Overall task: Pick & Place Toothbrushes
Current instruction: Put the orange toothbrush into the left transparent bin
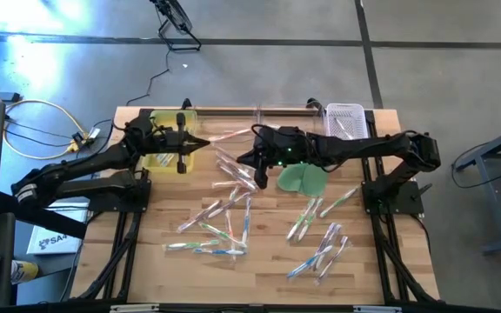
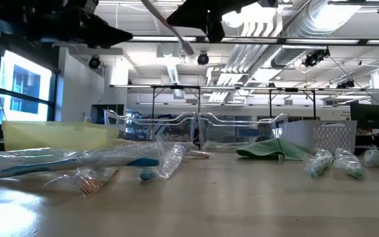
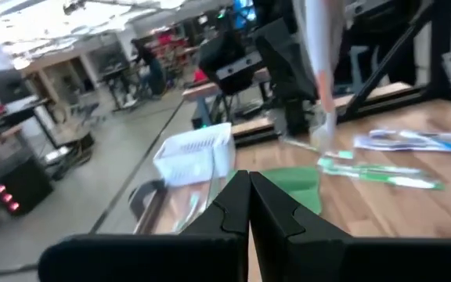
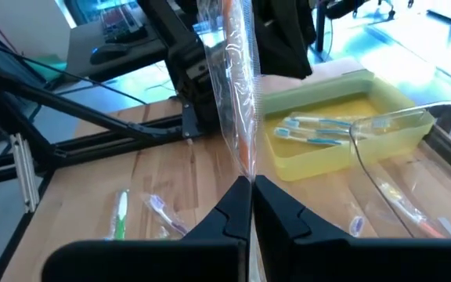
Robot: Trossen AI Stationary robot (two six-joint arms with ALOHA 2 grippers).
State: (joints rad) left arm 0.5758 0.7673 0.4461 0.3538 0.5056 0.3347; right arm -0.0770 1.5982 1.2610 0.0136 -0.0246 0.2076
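Many wrapped toothbrushes lie scattered flat on the wooden table, with more of them toward the near right. My right gripper is over the table's middle, shut on one wrapped toothbrush with an orange part. That brush shows high above the table in the low view. My left gripper is shut on nothing and hovers by the right edge of the yellow tray. A few toothbrushes lie in that tray. My right gripper pinches the wrapped toothbrush between its two fingers at one end of the wrapper. The rest of the brush sticks out beyond the fingertips. It is lifted clear of the table.
A flat green cloth lies just right of my right gripper. A white mesh basket and clear containers stand along the far edge. The yellow tray sits at the far left. Bare wood shows along the near edge.
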